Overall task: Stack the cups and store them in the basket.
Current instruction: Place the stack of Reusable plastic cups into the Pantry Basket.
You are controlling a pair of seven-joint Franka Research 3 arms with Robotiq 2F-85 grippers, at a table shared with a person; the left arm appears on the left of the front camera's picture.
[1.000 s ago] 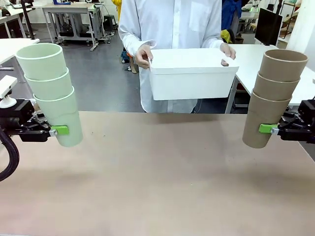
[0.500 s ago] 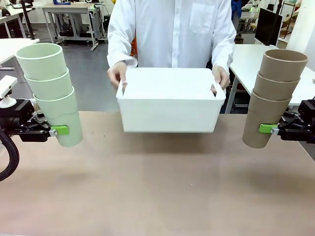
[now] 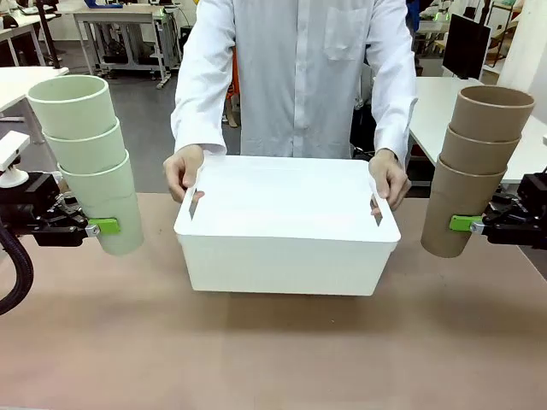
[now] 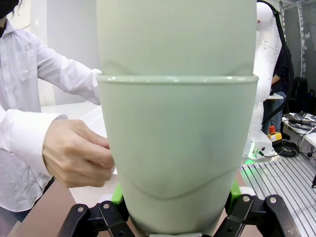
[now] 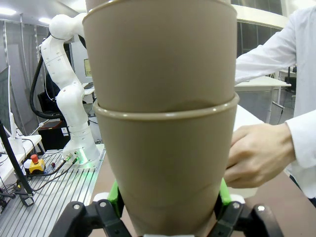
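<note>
Person holds basket [image 3: 282,265] above table — left pincer [image 3: 107,225] clamps mint cups [image 3: 85,145], right pincer [image 3: 463,224] clamps tan cups [image 3: 479,154].

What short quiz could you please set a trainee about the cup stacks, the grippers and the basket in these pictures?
1. How many cups form the tan-brown stack held by the right gripper?
2. True or false: the left gripper is shut on the mint green stack.
3. What grips the white basket at its short sides? A. the person's hands B. the left gripper C. nothing
Key: 1. three; 2. true; 3. A
</note>
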